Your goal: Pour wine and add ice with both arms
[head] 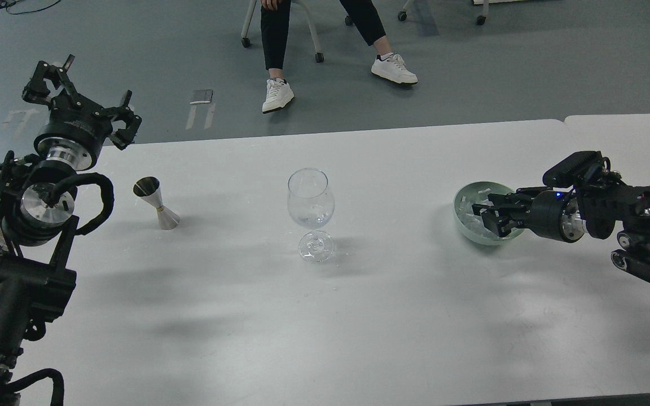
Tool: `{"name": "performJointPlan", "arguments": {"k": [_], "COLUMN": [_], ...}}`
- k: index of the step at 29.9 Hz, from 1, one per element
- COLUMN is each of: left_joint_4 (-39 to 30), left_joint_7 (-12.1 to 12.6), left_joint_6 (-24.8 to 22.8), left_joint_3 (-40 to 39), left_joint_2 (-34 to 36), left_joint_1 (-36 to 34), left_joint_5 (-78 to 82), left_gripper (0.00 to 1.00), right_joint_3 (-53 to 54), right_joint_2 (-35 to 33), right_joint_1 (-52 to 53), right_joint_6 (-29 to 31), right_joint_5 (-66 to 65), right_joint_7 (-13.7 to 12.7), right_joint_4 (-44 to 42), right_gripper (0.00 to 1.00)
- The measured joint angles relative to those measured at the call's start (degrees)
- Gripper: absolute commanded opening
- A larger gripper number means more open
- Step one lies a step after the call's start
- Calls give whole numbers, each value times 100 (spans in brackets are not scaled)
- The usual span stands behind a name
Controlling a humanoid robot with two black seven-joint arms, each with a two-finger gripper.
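A clear stemmed wine glass (pixel 310 197) stands at the table's middle, with a little clear wine (pixel 311 217) low in its bowl. A steel jigger (pixel 157 204) stands to its left. A pale green bowl (pixel 466 194) at the right holds a heap of clear ice (pixel 468 221). My right gripper (pixel 480 211) reaches into this bowl from the right, its dark fingertips down among the ice; I cannot tell whether they grip a piece. My left gripper (pixel 79 96) is raised at the table's far left corner, fingers spread wide and empty, behind and left of the jigger.
The white table (pixel 325 316) joins a second table (pixel 629 132) at the far right. A seated person's legs and white shoes (pixel 277 95) are on the floor beyond the far edge. My left arm's bulky joints (pixel 37 206) stand just left of the jigger.
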Motion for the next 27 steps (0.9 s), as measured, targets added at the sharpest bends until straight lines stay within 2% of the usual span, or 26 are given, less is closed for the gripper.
{"name": "performJointPlan", "arguments": {"k": [5,7,8,9,18,27], "left_joint_4": [56,61,62,63,64,64], "left_joint_7": [-3,-3,-3,-3,-3,-3], "left_joint_6": [0,0,0,0,0,0], "left_joint_3": [0,0,0,0,-3,-11], "left_joint_2": [-4,-4,-4,-3,11,15], "left_joint_1": [3,3,3,3,3,3], "left_joint_5": [0,0,0,0,0,0], "left_gripper": [96,96,96,96,96,96], "right_joint_3": [2,2,2,4,57,334], "right_joint_2": [2,3,2,0,-120,-648], "right_joint_1": [-2,5,7,9,4,73], "right_joint_6": [5,6,6,6,-47,-196], "right_joint_5": [3,8,13,17,44,61], "right_joint_7": [10,22,25,29,57,190], "right_joint_4": [3,14,16,18,83,414], "right_gripper": [37,26,17,16,17,17]}}
